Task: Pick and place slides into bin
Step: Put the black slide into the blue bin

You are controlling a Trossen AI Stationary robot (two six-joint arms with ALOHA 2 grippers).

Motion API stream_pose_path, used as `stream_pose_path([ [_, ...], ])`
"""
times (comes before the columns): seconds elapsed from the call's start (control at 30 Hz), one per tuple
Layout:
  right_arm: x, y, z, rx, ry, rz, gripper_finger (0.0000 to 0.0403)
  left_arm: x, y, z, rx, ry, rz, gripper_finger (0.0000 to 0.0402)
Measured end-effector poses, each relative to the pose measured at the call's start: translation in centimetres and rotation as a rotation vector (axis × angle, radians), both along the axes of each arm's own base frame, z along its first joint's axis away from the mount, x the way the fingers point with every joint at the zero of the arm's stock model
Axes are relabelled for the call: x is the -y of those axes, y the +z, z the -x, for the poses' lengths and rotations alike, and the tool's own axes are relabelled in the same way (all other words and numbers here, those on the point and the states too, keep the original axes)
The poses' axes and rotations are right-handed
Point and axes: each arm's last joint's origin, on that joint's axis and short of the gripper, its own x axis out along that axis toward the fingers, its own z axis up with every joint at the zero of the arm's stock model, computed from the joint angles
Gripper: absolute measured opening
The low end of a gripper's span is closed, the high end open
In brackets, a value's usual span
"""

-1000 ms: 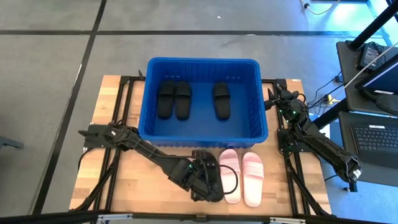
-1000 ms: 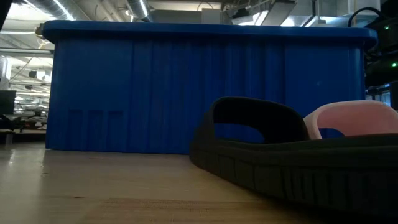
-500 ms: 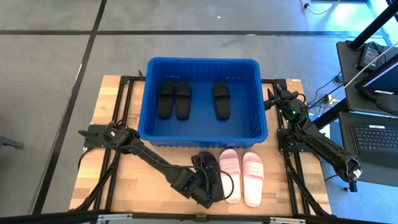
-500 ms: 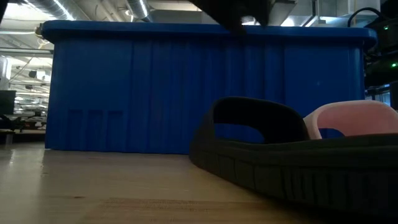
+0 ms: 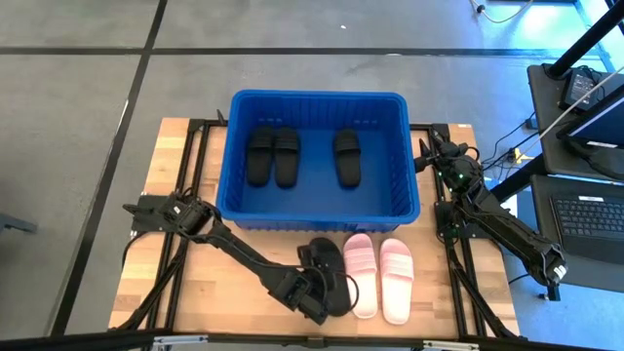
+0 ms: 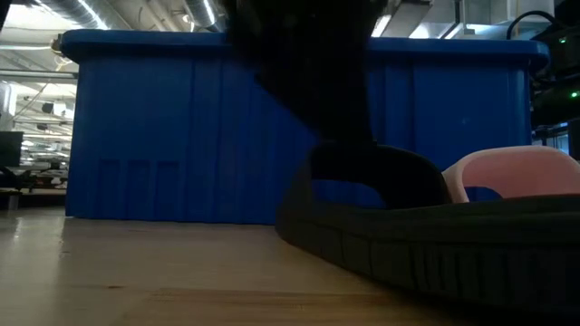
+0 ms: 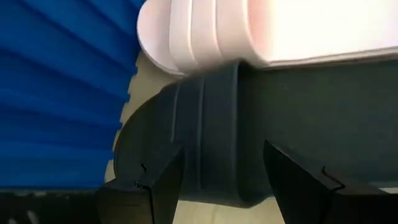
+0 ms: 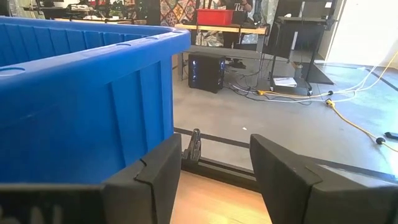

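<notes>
One black slide (image 5: 328, 261) lies sole down on the table in front of the blue bin (image 5: 414, 195), and shows close in the low view (image 6: 381, 226). Two pink slides (image 5: 378, 276) lie sole down to its right. Three black slides (image 5: 285, 156) lie inside the bin. My left gripper (image 5: 322, 288) is open and reaches down over the black slide, with the slide's strap (image 7: 211, 124) between its fingers. In the low view it comes down onto the strap (image 6: 362, 158). My right gripper (image 5: 426, 156) waits open beside the bin's right wall. My left gripper comes at the black slide from above, its open fingers (image 7: 155, 186) standing on either side of the strap (image 7: 205, 143), across the slide. Whether the fingers touch the strap I cannot tell. The slide lies flat on the table.
The nearer pink slide (image 7: 205, 31) lies right against the black one. The bin's near wall (image 6: 181, 136) stands just behind the slides. The arms' black frame rails (image 5: 195, 185) run along both sides of the bin. There is bare wooden table (image 5: 195, 283) at the front left.
My left gripper has drawn back a little toward the table's near edge, uncovering the black slide, and has come down until it reaches the slide's strap. The slide has stayed where it was.
</notes>
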Motion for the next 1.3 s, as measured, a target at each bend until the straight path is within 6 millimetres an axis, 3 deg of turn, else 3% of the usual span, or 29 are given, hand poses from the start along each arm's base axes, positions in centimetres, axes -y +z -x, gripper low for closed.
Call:
stream_pose_path([
  [0.3, 0.0, 0.0, 0.0, 0.003, -0.001, -0.001, 0.0193, -1.5, -1.4, 0.0, -0.027, 0.060, 0.001, 0.0212],
  [0.77, 0.0, 0.0, 0.0, 0.003, -0.001, -0.001, 0.0193, -3.1, -1.4, -0.7, -0.035, 0.096, 0.001, 0.0199],
  [0.93, 0.0, 0.0, 0.0, 0.003, -0.002, -0.001, 0.0193, -3.4, -1.4, -0.9, -0.035, 0.102, 0.002, 0.0152],
  [1.2, 0.0, 0.0, 0.0, 0.003, -0.002, -0.001, 0.0193, -3.4, -1.3, -0.9, -0.042, 0.083, -0.014, 0.0027],
  [1.3, 0.0, 0.0, 0.0, 0.002, -0.002, 0.000, 0.0193, -3.3, -0.5, -1.1, -0.061, 0.069, 0.029, 0.0011],
])
